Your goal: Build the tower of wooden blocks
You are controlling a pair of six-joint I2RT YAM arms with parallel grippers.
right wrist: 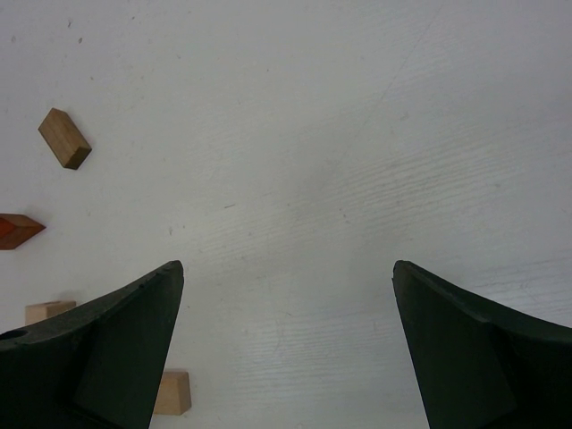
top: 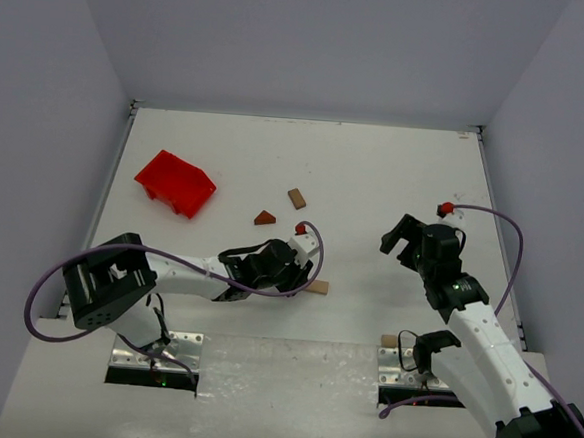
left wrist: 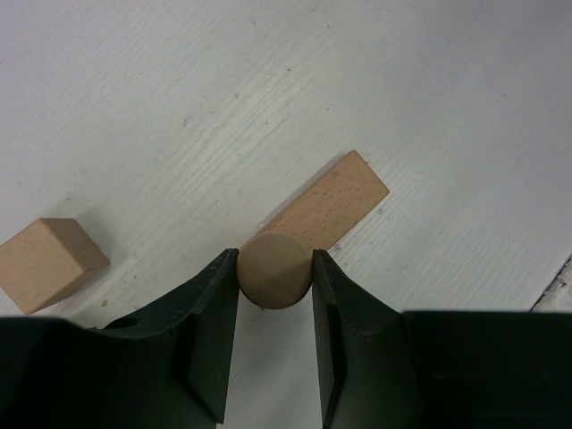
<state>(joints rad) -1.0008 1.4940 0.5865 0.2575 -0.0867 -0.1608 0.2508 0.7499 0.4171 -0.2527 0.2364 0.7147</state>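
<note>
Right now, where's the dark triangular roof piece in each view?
Top external: roof piece mid-table, right of the red bin.
Left wrist: not in it.
Right wrist: roof piece at the left edge, cut off.
Shared landmark: the brown block beside it, upper left in right wrist.

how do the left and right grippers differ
The left gripper is shut on a round pale wooden piece at the end of a tan wooden plank; the right gripper is wide open and holds nothing. The left is down close to the white table; the right looks higher above it. Both have dark fingers.
</note>
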